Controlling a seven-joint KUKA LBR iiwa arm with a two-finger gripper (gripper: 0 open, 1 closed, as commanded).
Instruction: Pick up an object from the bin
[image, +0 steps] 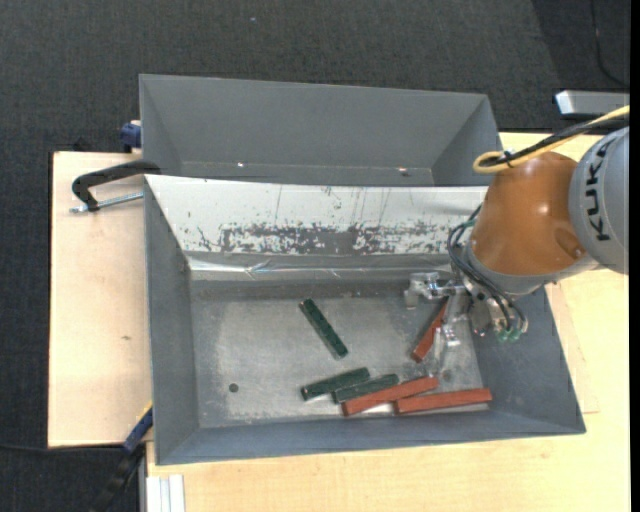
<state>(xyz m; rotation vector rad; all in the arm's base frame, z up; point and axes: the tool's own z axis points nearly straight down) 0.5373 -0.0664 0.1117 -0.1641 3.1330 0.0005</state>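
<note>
Just behind the right end of the row of red and green sticks (400, 392), I see my gripper (445, 340) with its jaws open around a short red stick (428, 342), which is tilted steeply. I judge the grasp not yet made. Closing on the stick and lifting it clear of that row and out of the bin (170, 330) is left.

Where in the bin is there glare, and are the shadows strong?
Camera view: glare lies as a bright band across the bin's back wall; the floor is evenly lit; the sticks cast hardly any shadow.
</note>
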